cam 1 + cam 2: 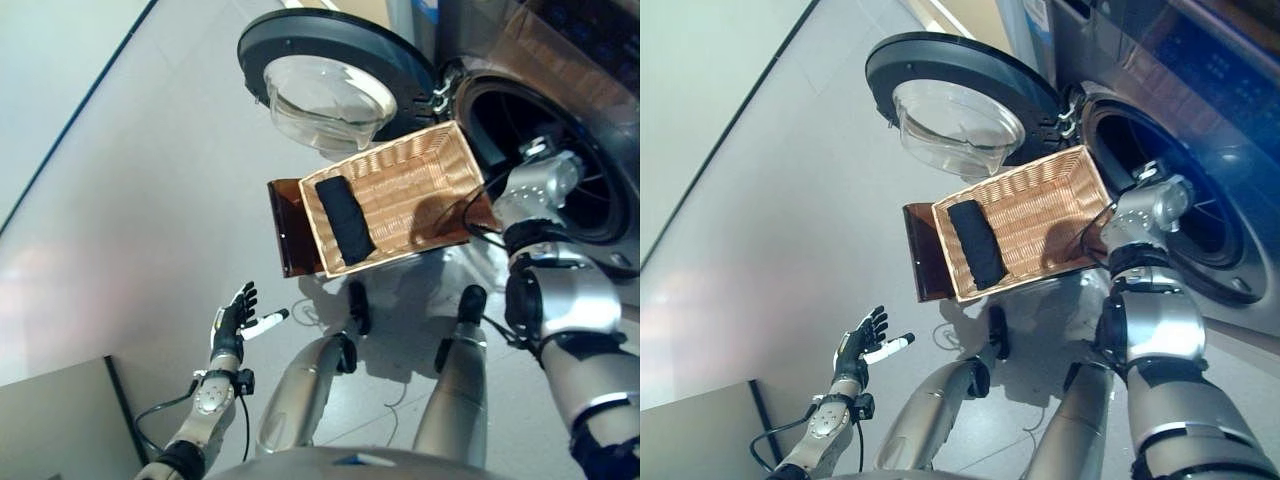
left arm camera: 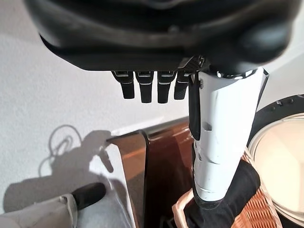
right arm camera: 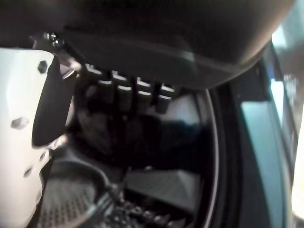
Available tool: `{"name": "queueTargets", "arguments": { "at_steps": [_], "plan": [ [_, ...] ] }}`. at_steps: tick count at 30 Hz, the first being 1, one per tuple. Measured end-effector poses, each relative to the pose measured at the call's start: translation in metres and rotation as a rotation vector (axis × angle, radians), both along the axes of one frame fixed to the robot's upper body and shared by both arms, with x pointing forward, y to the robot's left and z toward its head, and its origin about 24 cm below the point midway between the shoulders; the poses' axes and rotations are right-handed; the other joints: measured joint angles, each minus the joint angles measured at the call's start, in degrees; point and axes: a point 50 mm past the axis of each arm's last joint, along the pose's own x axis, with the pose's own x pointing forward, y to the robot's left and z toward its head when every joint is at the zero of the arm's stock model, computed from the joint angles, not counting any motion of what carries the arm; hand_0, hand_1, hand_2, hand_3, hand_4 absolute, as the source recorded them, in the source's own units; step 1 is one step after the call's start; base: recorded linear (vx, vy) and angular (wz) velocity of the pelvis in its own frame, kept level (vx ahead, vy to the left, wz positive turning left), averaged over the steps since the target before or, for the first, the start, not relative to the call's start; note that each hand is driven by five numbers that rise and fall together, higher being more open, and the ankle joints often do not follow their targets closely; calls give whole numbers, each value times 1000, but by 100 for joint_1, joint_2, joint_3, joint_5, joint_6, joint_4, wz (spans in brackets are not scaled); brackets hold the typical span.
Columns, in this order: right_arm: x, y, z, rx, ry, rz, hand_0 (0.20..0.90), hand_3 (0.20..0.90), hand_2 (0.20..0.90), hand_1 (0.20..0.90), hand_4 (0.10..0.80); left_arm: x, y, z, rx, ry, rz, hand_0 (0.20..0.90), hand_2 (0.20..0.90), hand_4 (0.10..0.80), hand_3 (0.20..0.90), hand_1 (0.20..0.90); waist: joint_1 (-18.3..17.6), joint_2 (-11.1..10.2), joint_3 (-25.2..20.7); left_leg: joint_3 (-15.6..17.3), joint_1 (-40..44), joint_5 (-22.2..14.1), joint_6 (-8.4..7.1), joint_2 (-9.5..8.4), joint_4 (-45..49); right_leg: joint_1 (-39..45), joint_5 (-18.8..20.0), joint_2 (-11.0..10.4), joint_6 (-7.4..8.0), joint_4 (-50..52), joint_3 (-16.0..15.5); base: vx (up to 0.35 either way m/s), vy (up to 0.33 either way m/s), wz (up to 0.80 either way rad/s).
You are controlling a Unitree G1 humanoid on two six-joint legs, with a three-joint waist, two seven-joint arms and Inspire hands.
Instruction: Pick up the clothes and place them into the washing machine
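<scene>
The dark cloth (image 1: 343, 220) lies by the basket's (image 1: 420, 175) left edge. The left hand (image 1: 233, 320) is spread, holding nothing. The right hand (image 3: 128, 92) reaches inside the washing machine (image 1: 560, 150), fingers straight.

Woven wicker basket (image 1: 410, 185), matt black cloth (image 1: 344, 220) inside, beside glossy glass door (image 1: 320, 95).

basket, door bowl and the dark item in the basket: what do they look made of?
Basket: woven wicker or rattan by the look, tan with ribbed strands, matte.
Door bowl: clear glass or clear plastic, glossy, set in a dark ring, probably plastic.
Dark garment: soft black fabric, matte, lying folded along one end of the basket. Fibre cannot be told.
</scene>
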Motion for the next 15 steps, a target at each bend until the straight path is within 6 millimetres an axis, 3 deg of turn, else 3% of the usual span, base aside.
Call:
{"name": "queueTargets", "arguments": {
  "at_steps": [6, 9, 11, 15],
  "plan": [
    [-9, 27, -69, -142, 311, 153, 900, 900, 900, 900, 800, -1, 7, -3, 18, 17, 32, 900, 900, 800, 900, 900, -87, -343, -3, -80, 98, -22, -42, 72, 55, 271, 50, 65, -75, -212, -98, -32, -24, -1],
    [-11, 55, -96, -277, 461, 280, 900, 900, 900, 900, 800, -2, 15, -3, 38, 20, 78, 900, 900, 800, 900, 900, -146, -582, 5, -163, 95, -21, -74, 124, 105, 365, 77, 97, -86, -316, -190, 65, -30, 3],
    [-10, 77, -108, -323, 519, 355, 900, 900, 900, 900, 800, -4, 18, -6, 54, 37, 81, 900, 900, 800, 900, 900, -194, -706, -17, -266, 81, 15, -124, 127, 103, 447, 93, 150, -99, -421, -248, -45, -16, 7],
    [-9, 96, -113, -428, 575, 420, 900, 900, 900, 900, 800, -6, 22, -7, 70, 48, 96, 900, 900, 800, 900, 900, -201, -846, -12, -362, 84, 16, -127, 169, 95, 610, 99, 169, -99, -631, -320, -27, -9, 7]
  ]
}}
